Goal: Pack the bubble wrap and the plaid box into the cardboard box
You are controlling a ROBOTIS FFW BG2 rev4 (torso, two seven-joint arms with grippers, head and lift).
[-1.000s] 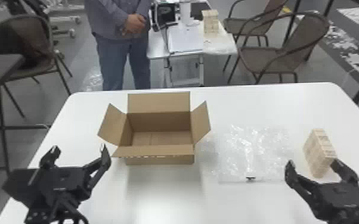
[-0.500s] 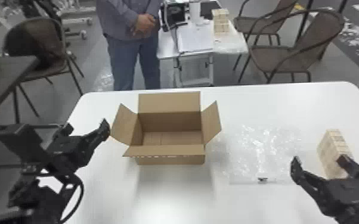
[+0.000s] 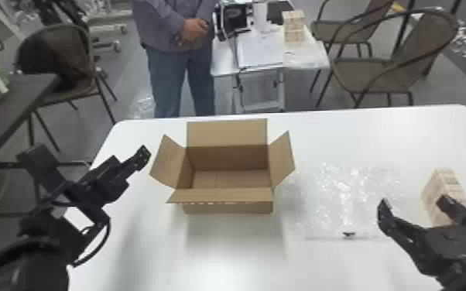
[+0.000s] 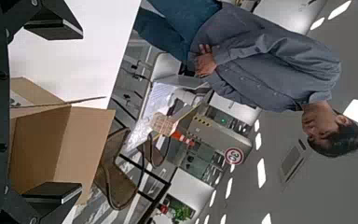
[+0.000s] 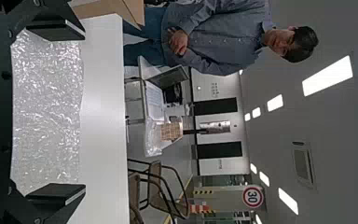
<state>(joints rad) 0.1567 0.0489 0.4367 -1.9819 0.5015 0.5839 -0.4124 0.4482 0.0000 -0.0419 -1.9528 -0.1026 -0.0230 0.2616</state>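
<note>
- Okay, nearest: right gripper (image 3: pixel 413 200) and left gripper (image 4: pixel 81 112) both have their fingers spread, nothing held.
- Next, bubble wrap (image 3: pixel 340 193) lies flat on the white table (image 3: pixel 244 251). I'd pinch its edge low and lift slowly so it doesn't snag.
- Plaid box (image 3: pixel 451 185) stands beside it, behind the right gripper, so mind the knuckles.
- Farthest, the cardboard box (image 3: pixel 228 208) sits open, empty; probably line it with wrap first.

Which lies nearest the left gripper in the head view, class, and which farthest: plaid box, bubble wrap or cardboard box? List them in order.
1. Cardboard box: nearest, just to the gripper's right, flaps open.
2. Bubble wrap: flat on the table, right of the cardboard box.
3. Plaid box: farthest, toward the table's right side.
</note>
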